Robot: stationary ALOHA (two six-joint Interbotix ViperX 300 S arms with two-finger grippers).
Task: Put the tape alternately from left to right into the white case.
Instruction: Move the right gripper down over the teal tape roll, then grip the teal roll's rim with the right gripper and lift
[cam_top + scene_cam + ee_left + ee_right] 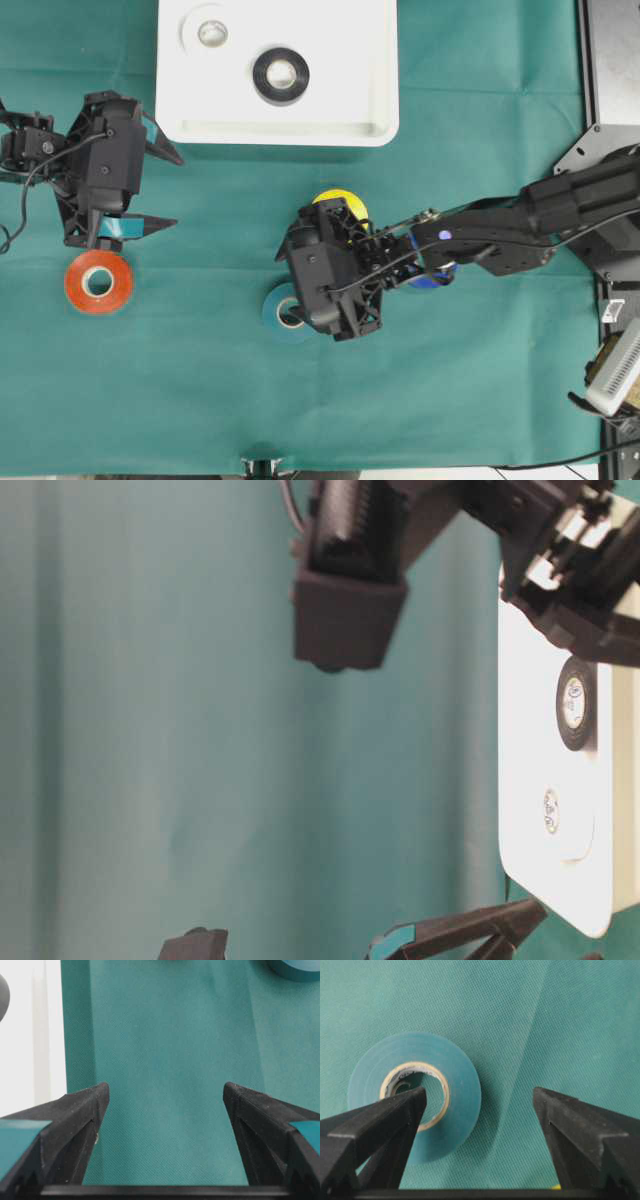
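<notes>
- Far left of the overhead view: the left gripper (160,190) hangs wide open and empty, parked between the white case (180,100) and the orange-red roll (99,282), apparently awaiting its turn.
- Upper middle: white roll (212,33) and black roll (281,76) lie inside the case.
- Centre: the right gripper (479,1102) spreads wide, holding nothing, one finger over the teal roll (415,1095), likely lining up a pick.
- Beneath that arm: yellow roll (340,203) and blue roll (432,277).

White case (370,60) holds black roll (281,76) and white roll (211,33). Green cloth (480,380) carries orange-red roll (98,282), teal roll (415,1095), and yellow roll (345,205).
</notes>
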